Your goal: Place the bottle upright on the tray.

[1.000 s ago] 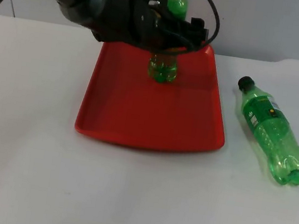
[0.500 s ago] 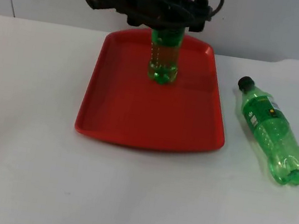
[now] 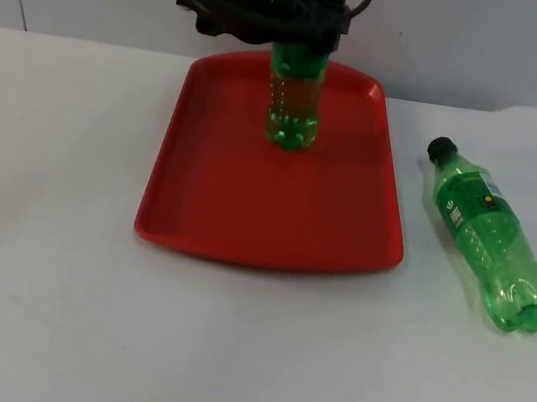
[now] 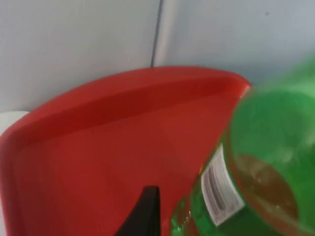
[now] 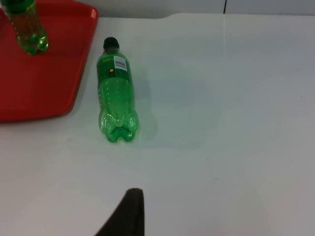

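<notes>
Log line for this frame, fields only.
left end effector: at upright bottle on red tray | right arm: waiting | second bottle: lying on table, right of tray

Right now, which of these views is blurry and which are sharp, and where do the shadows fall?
Left wrist view: standing bottle close and soft, red tray smeared. Top view: sharp; lying bottle crisp on the white table. Right wrist view: sharp, with a faint shadow beside the lying bottle.

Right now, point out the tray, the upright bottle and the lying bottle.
tray [image 3: 247, 208], top view, bare floor.
upright bottle [image 3: 293, 104], top view, body.
lying bottle [image 3: 490, 239], top view, body.
</notes>
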Tool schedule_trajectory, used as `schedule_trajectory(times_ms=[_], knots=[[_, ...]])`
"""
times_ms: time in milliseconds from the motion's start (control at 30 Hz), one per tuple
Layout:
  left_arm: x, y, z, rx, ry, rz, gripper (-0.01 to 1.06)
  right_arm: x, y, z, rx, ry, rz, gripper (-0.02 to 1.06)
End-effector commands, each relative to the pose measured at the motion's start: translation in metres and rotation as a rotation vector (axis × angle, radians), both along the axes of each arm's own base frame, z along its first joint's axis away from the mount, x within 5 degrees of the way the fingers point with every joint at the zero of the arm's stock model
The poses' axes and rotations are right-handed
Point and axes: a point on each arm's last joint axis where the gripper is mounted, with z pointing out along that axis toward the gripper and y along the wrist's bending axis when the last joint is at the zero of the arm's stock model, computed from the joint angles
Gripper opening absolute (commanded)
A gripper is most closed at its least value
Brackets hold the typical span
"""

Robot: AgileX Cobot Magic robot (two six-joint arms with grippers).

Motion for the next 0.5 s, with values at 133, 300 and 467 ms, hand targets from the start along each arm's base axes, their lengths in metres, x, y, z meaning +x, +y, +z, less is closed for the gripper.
schedule_trajectory(times_ms=[133, 300, 467], knots=[[-0.011, 0.003, 0.018, 0.064, 0.057, -0.056, 0.91, 0.0, 0.0, 0.0, -0.011, -0.006, -0.006, 1.05], [-0.019, 0.006, 0.034, 0.109, 0.085, -0.086, 0.91, 0.0, 0.0, 0.0, -0.011, -0.006, -0.006, 1.05], [-0.027, 0.014, 0.055, 0.16, 0.107, -0.071, 0.91, 0.0, 0.0, 0.0, -0.011, -0.006, -0.006, 1.05]])
